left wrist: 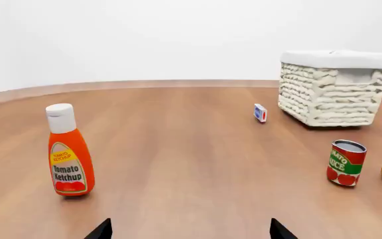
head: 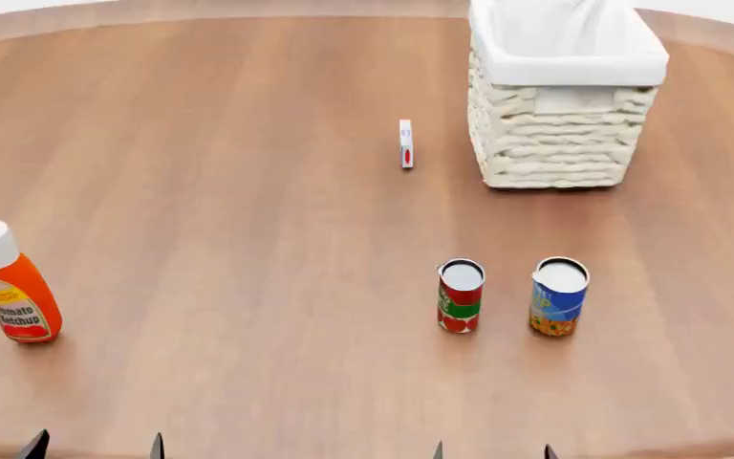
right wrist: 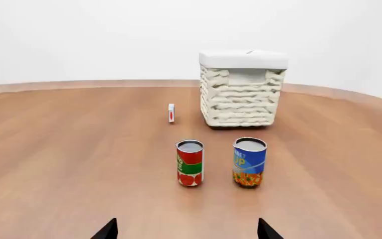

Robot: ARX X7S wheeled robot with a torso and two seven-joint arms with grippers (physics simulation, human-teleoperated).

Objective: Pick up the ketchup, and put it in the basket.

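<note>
The ketchup (head: 16,295), an orange-red squeeze bottle with a white cap, stands upright at the table's left front; it also shows in the left wrist view (left wrist: 69,155). The cream wicker basket (head: 556,134) with a white liner stands at the back right, also in the left wrist view (left wrist: 330,92) and the right wrist view (right wrist: 240,94). My left gripper (head: 95,448) is open and empty at the near edge, a little right of the bottle; its tips show in its wrist view (left wrist: 189,231). My right gripper (head: 492,451) is open and empty in front of the cans, as its wrist view (right wrist: 185,230) shows.
A red-green can (head: 461,295) and a blue-yellow can (head: 558,295) stand side by side in front of the basket. A small white, red and blue box (head: 405,143) stands on edge left of the basket. The round wooden table (head: 240,191) ends just behind the basket.
</note>
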